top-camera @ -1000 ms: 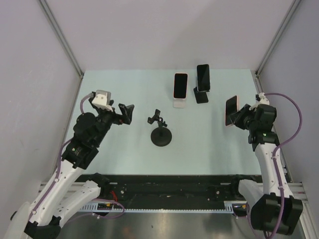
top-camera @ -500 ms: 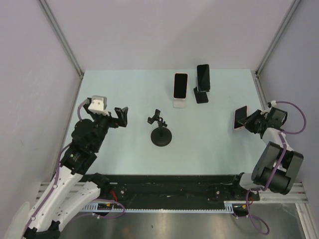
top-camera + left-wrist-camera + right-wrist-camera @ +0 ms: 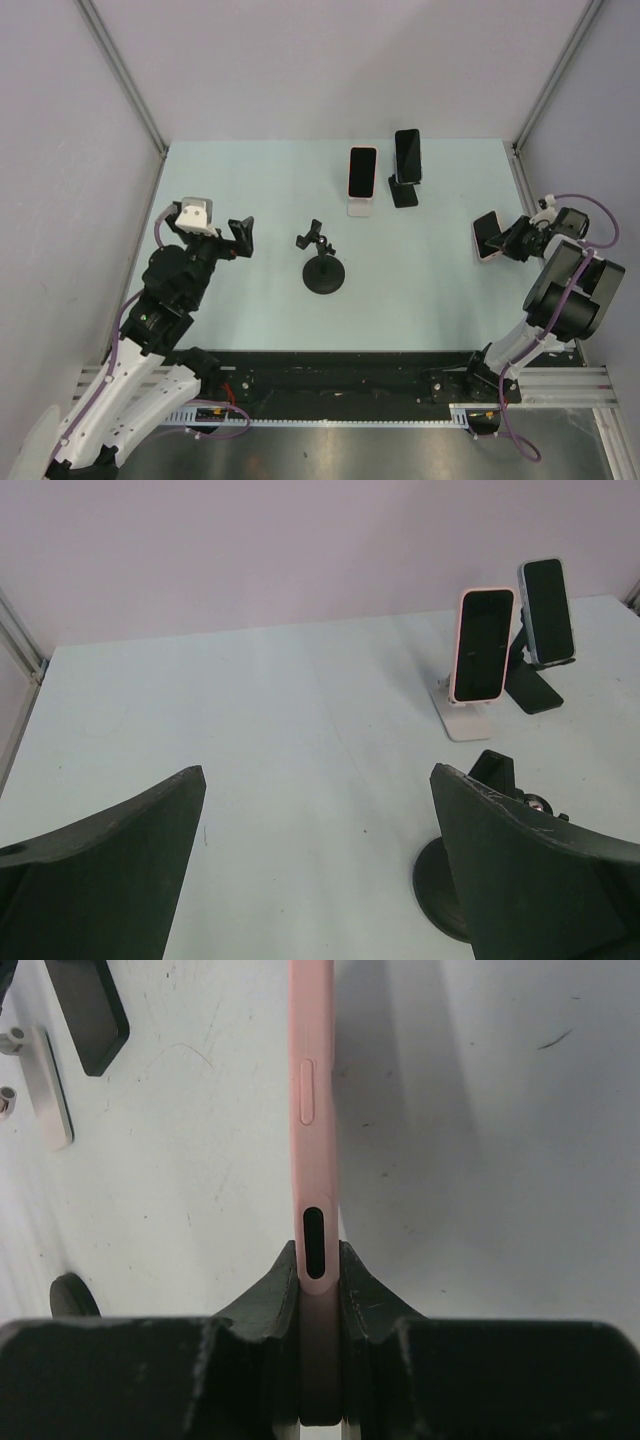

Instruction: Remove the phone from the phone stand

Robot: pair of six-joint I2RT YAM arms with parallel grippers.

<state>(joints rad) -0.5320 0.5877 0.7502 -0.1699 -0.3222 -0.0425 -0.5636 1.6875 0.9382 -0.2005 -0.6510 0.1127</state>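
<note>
Over at the right side of the pale, matte table (image 3: 250, 180), the right gripper (image 3: 512, 240) is clamped almost closed on the pink-cased phone (image 3: 487, 237), its dark glossy screen tilted up toward the middle of the table. From the right wrist camera that phone (image 3: 313, 1110) shows edge-on: a thin, smooth, rounded pink rim with a raised side button and an oblong slot, pinched between the two black wedge-shaped fingers (image 3: 265, 1305) of the gripper. I cannot tell whether the phone touches the table under it. It sits well apart from the black phone stand (image 3: 323, 270), which has a flat round base and a small clamp on a short stalk near the middle of the table. The left gripper (image 3: 243, 235) hangs to the left of that stand with its jaws spread wide and nothing between its broad, dull black fingers (image 3: 110, 865). Farther back, a second pink phone (image 3: 483, 645) leans on a white stand (image 3: 462, 718), and just beside it a dark phone (image 3: 546, 612) rests on a black angular stand (image 3: 533, 690).
</note>
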